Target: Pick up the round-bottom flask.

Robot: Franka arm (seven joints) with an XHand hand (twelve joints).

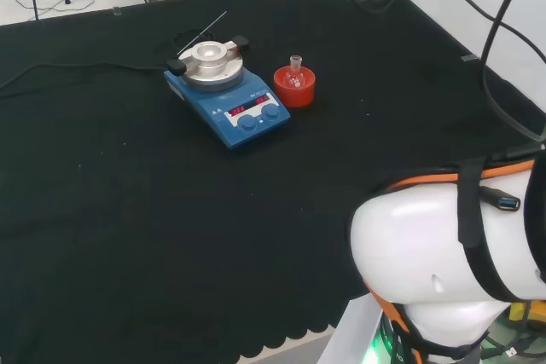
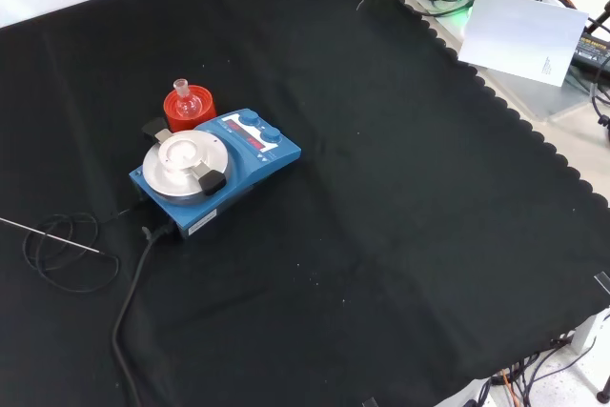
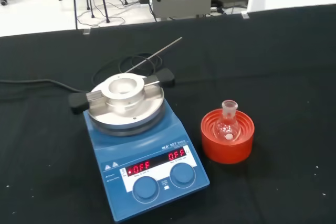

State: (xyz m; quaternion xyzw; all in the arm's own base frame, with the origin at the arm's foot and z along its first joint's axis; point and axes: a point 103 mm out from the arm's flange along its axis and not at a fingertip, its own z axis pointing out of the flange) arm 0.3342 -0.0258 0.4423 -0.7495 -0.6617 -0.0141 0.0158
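Note:
A small clear round-bottom flask [image 3: 228, 124] stands upright, neck up, in a red ribbed ring stand [image 3: 227, 136]. In the head view the flask [image 1: 296, 73] and its stand [image 1: 294, 87] sit just right of a blue hotplate stirrer. In the front view the flask [image 2: 183, 97] in the stand [image 2: 189, 109] is behind the stirrer.
The blue hotplate stirrer [image 1: 229, 89] carries a round metal block with a well on top [image 3: 125, 100], and a thin metal rod [image 3: 153, 56] leans out behind it. Its black cable [image 2: 133, 283] coils across the cloth. The arm's white link [image 1: 452, 249] stands at the head view's lower right.

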